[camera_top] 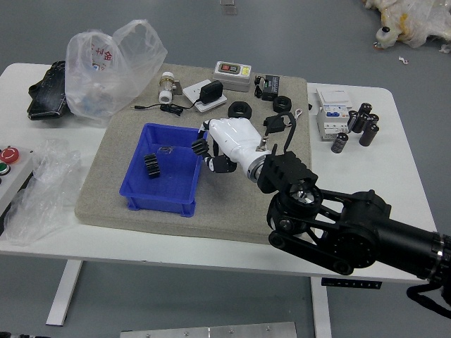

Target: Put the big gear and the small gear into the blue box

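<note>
My right hand [211, 149], white-backed with black fingers, is at the right wall of the blue box [161, 204]. Its fingers are closed on a small black ribbed gear [200, 146], held at the box's upper right edge. Inside the box, toward its left side, lies another black ribbed gear [151, 165], with a small clear piece [165, 150] near it. The left hand is out of view.
Behind the hand on the grey mat [106, 204] are black rings [239, 110], a white device [232, 76] and a cabled adapter [211, 91]. Plastic bags [106, 77] lie left; a white box [333, 116] and black cylinders [368, 134] stand right.
</note>
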Available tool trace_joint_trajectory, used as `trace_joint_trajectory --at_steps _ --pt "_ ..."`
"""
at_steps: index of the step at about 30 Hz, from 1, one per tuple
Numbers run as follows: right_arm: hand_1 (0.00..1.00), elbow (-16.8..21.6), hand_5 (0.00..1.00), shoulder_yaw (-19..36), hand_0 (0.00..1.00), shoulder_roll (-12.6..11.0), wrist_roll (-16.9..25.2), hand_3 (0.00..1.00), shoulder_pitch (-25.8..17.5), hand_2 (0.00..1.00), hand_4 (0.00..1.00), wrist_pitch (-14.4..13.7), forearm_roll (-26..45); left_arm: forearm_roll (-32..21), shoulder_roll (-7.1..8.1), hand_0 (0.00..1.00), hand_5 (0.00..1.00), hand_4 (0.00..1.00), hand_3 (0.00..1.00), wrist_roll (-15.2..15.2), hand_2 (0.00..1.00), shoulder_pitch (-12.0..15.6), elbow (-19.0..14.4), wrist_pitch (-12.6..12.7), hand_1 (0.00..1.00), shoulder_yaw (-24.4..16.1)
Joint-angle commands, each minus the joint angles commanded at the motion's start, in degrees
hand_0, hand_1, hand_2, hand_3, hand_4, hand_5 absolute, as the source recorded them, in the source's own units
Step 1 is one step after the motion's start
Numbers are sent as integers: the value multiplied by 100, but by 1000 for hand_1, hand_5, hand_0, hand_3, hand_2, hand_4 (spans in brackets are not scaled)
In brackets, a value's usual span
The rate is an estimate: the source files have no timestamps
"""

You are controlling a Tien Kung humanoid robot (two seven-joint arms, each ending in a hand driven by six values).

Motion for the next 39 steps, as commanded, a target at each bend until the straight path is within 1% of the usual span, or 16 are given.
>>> trace_joint_trajectory --at_steps 2,4,5,10,11,13,16,17,20,24,28,29,32,34,35,39 --pt "313 22 146 -129 151 78 120 435 145 398 563 -82 -12 15 5 583 170 666 646 11 537 2 -2 -3 535 -11" --pt "313 18 146 -293 151 155 246 435 281 398 563 -103 8 35 11 583 170 666 646 23 537 4 -5 -7 535 -25" --pt "500 -1 236 -378 226 193 288 675 335 694 549 -79 15 45 13 583 172 667 646 29 537 4 -6 -9 535 -33" --pt "500 -228 236 -771 226 332 462 675 429 694 549 7 73 64 13 583 172 667 646 34 537 -10 -7 -14 535 -40" --pt "579 -287 240 -839 266 353 474 781 421 838 578 28 75 64 12 584 173 668 646 34 538 -11 -7 -14 535 -40" --pt "579 -402 240 -955 266 390 499 781 393 838 578 55 80 68 11 584 173 668 646 36 538 -10 -8 -14 535 -43" --pt "579 -470 240 -1000 266 402 516 781 349 838 578 74 60 78 9 584 173 668 646 42 538 -1 -8 -17 535 -50" --pt "586 -473 252 -987 267 398 523 871 338 869 615 77 55 79 9 583 175 669 646 42 537 0 -8 -18 535 -51" --pt "586 -465 252 -922 267 379 531 871 320 869 615 81 35 80 9 583 175 669 646 38 537 -2 -7 -18 535 -50" --pt "586 -440 258 -797 266 330 547 878 286 872 631 71 16 75 7 583 178 668 645 28 537 -11 -4 -16 535 -42" --pt "586 -259 258 -404 266 195 619 878 199 872 631 -38 30 63 5 583 178 668 645 27 537 -6 -4 -14 535 -35" --pt "567 -140 263 -246 262 114 680 827 149 841 640 -116 131 56 4 583 177 667 645 27 537 -4 -4 -13 535 -31" --pt "567 124 263 175 262 -90 889 827 -3 841 640 -296 481 45 4 583 177 667 645 27 537 -1 -3 -11 535 -25" --pt "567 256 263 493 262 -264 1130 827 -178 841 640 -435 771 22 7 583 177 667 645 18 537 -8 -1 -7 535 -8" --pt "601 307 274 684 335 -365 1288 733 -300 758 633 -506 954 7 10 583 176 668 645 12 537 -15 0 -5 535 4" --pt "601 375 274 1380 335 -661 1895 733 -755 758 633 -598 1655 -24 29 583 176 668 645 3 537 -35 6 1 535 25"
